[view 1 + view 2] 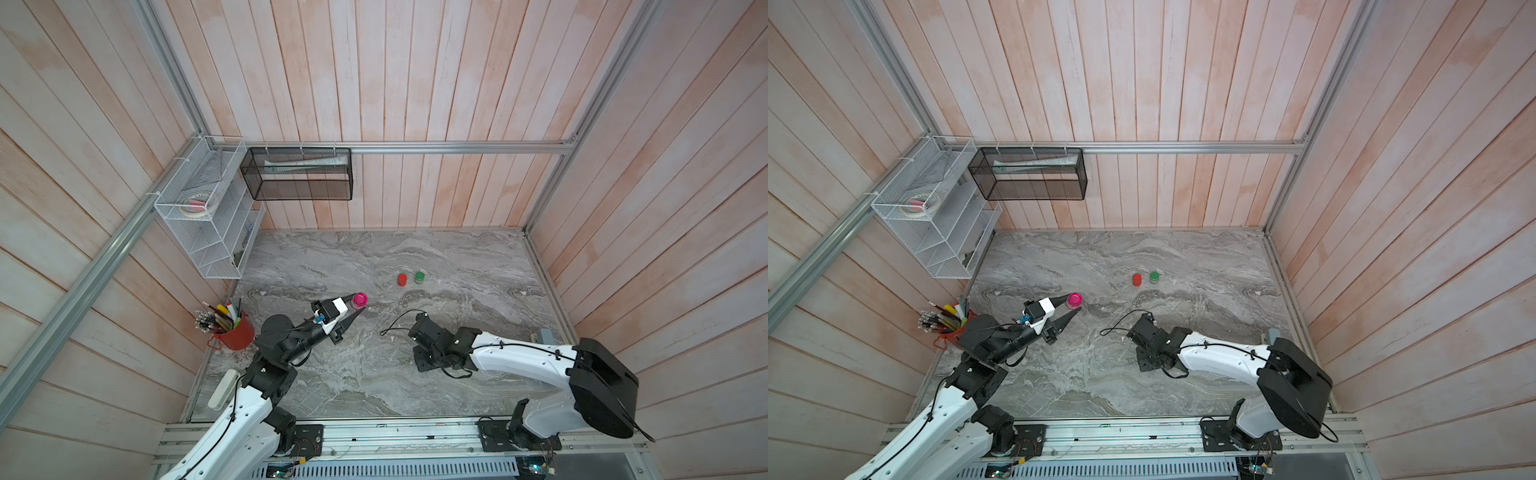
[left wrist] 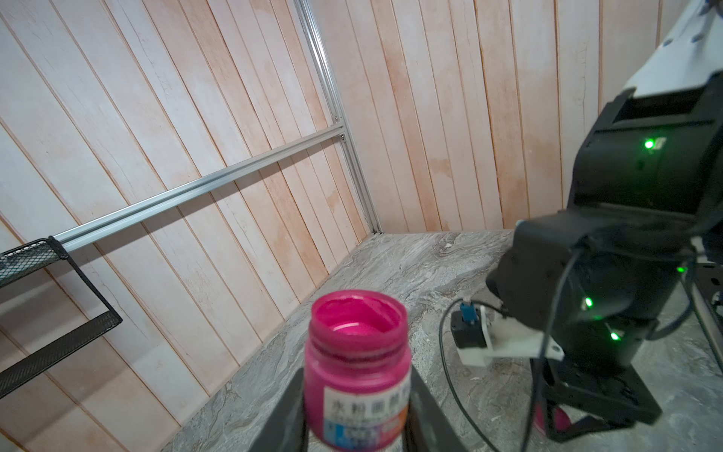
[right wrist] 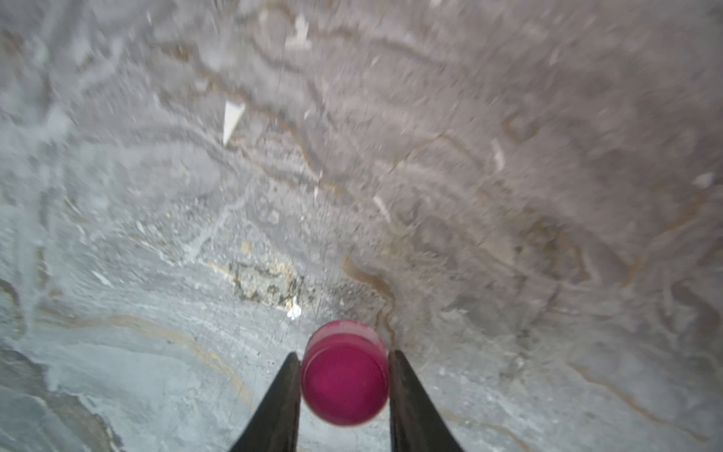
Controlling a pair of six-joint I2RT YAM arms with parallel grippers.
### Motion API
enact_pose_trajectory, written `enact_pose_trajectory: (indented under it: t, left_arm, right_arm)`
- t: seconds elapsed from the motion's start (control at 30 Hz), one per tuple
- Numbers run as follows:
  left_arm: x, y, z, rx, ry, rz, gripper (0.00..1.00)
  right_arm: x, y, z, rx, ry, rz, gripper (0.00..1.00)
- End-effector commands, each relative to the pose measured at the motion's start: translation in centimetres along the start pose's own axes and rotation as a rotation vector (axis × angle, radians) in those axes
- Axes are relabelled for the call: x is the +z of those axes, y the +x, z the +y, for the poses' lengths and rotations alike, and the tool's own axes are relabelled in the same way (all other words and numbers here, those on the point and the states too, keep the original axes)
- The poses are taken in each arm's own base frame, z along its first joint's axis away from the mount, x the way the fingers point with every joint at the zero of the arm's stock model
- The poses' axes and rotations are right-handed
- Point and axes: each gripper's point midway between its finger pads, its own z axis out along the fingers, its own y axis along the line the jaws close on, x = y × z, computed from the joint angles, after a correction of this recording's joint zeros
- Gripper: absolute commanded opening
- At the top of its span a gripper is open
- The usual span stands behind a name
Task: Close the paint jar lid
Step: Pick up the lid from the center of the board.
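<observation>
The left gripper is gripping the open pink paint jar upright. The right gripper is pinching the loose pink lid down at the table. Fitting and tightening it are still remaining.

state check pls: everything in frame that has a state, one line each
pink paint jar: upright, open, no lid on
pink lid: off the jar, at the table, gripped at both sides
left gripper: shut on pink paint jar
right gripper: shut on pink lid
red jar: upright, capped, free
green jar: upright, capped, beside the red jar
pen cup: upright, full
</observation>
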Motion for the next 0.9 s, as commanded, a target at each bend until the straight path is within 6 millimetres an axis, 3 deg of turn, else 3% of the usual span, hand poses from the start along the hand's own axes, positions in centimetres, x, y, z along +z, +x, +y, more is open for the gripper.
enact_pose_trajectory:
  t: [0.0, 0.2, 0.37, 0.6, 0.87]
  left_arm:
    - [0.4, 0.0, 0.2, 0.010, 0.000, -0.012, 0.38]
    - [2.1, 0.0, 0.8, 0.013, 0.024, -0.030, 0.38]
    - [4.0, -0.5, 1.2, 0.030, 0.060, -0.103, 0.38]
    - [5.0, 0.5, 1.6, 0.023, 0.088, -0.146, 0.39]
    - [5.8, 2.4, 2.0, -0.055, 0.095, -0.121, 0.38]
  right_arm:
    - [-2.8, -3.8, -0.3, 0.018, -0.098, -0.092, 0.35]
    - [-7.1, -9.7, -2.5, 0.026, -0.182, -0.247, 0.34]
    - [-8.6, -13.5, -2.7, -0.039, -0.218, -0.287, 0.34]
    - [-11.0, -18.1, -1.0, -0.136, -0.331, -0.386, 0.33]
    - [-13.2, -19.5, 3.2, -0.287, -0.491, -0.440, 0.32]
